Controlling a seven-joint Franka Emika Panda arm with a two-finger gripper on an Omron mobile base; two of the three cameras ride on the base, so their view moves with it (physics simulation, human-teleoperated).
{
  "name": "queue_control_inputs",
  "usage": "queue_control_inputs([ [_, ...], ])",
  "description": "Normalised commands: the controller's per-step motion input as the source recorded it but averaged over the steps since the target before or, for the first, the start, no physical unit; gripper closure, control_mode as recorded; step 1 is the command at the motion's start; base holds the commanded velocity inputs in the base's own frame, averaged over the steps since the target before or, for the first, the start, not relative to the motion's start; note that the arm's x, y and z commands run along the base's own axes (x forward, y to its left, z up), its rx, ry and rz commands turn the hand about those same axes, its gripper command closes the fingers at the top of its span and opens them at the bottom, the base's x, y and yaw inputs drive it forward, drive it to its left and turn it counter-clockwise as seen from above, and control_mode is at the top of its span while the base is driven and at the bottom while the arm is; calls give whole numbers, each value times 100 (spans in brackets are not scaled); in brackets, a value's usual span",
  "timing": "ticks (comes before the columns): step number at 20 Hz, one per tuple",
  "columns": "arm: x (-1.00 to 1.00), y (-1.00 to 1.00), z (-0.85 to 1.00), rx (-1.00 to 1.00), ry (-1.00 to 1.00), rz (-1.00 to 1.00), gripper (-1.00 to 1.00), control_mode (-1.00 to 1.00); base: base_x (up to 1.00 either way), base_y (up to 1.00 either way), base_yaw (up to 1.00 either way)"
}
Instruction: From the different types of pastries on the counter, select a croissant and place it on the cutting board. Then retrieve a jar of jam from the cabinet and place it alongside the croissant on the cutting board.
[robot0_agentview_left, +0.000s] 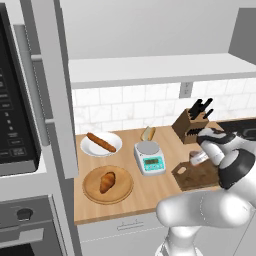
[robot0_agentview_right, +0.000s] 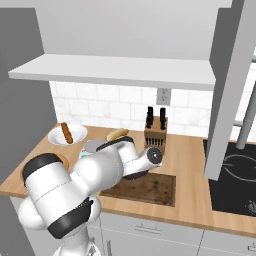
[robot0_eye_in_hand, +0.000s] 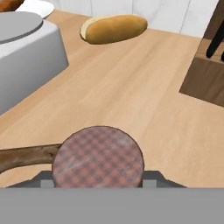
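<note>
Robot arm w/ fingers (robot0_agentview_left: 196, 159) closed on the jar of jam (robot0_eye_in_hand: 98, 157), held low over the handle end of the cutting board (robot0_agentview_left: 197, 175). Jar lid is round, reddish-brown w/ a plaid check pattern; in the left base view the jar shows as a small pinkish shape at the arm's tip.

Croissant (robot0_agentview_left: 107, 181), plump, golden-brown, sits on the round wooden plate (robot0_agentview_left: 92, 192) at the tabletop's (robot0_agentview_left: 155, 192) front left, well apart from the board. Stick pastry (robot0_agentview_left: 101, 142) lies on a white plate (robot0_agentview_left: 89, 148); pale bun (robot0_eye_in_hand: 113, 28) near the tiled wall. Scale (robot0_agentview_left: 149, 157) stands just left of the board, knife block (robot0_agentview_left: 190, 126) behind it. Bare wood between scale, bun and block.
</note>
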Motion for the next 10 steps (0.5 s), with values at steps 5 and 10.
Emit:
queue_control_inputs([
  [5, -31, 0, -19, 0, -7, 0, 100, -100, 0, 0, 0],
  [10, -17, 0, -24, 0, 0, 0, -100, -100, 0, 0, 0],
])
